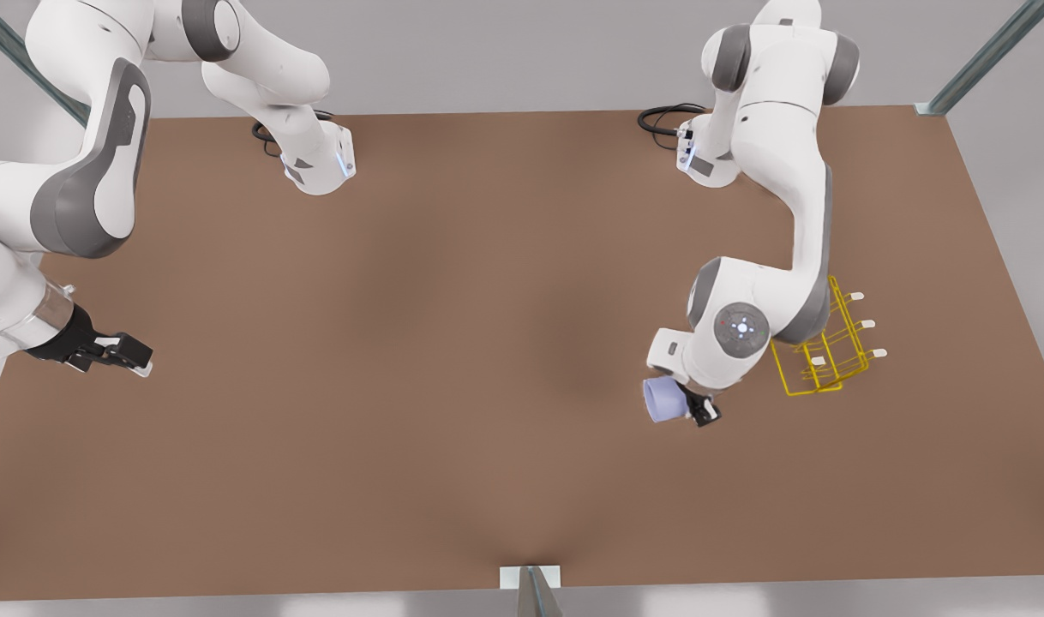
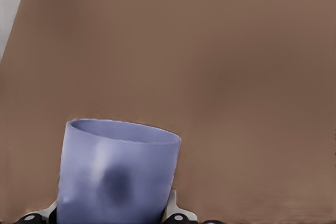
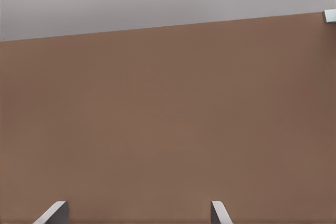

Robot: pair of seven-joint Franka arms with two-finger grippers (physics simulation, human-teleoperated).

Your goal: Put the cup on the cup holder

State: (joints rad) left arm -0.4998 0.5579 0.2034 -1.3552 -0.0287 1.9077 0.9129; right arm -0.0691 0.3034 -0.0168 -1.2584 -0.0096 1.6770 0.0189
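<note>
Two arms stand over the brown tabletop (image 1: 453, 360), and one of them is working. The left claw (image 1: 689, 410) is clenched on the cup (image 1: 663, 400), which it carries lying on its side, with the open mouth turned away from the holder (image 1: 822, 351). In the left wrist view the cup (image 2: 116, 174) sits between the two fingers (image 2: 176, 214), which press on its wall low down near the base, while the rim points away from the camera. The cup is near the holder but apart from it, on the side of the holder that faces the front view's left, and I judge it is lifted off the tabletop, though the pictures do not make this sure. The holder is a thin yellow wire frame with prongs that have white caps, and part of it is hidden behind the arm. The right claw (image 1: 123, 353) waits well apart from the holder, far toward the front view's left, and its fingers (image 3: 52, 213) are spread with nothing between them. The cup looks light and stiff, with a smooth tapered wall, so I think it could slide out of the grip toward its narrow end. A hold across the wall near the base seems good, because it leaves the mouth free to go over a prong.
</note>
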